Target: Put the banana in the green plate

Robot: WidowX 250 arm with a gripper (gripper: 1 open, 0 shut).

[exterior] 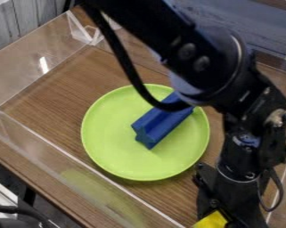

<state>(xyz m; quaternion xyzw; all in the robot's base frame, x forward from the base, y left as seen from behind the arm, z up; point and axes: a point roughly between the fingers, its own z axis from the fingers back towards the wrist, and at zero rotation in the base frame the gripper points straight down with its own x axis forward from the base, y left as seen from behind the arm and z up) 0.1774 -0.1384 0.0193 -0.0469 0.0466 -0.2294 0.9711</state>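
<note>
Clock directions are following the picture, with 12 at its top. The green plate (115,147) is lying flat on the wooden table (56,102), with bare wood showing from 9 to 11 o'clock around its rim. A clear wall (61,160) is running along the plate's lower-left side, slanting from 10 toward 5 o'clock, and only a narrow strip of wood is showing between them. The dark blue block (163,122) is taking up the plate's 1 o'clock part, so the open floor of the plate is lying toward 6 through 10 o'clock. The arm (210,67) is crossing above, from 12 round to 4 o'clock, and is hiding the wood there.

The banana (213,221) is being held at 5 o'clock from the plate, outside its rim, at the bottom edge of the view. The black gripper (219,214) is standing narrow, its fingers holding the banana. Only 1 small yellow part is showing, so which way the banana is pointing and how its long axis is running cannot be told.
</note>
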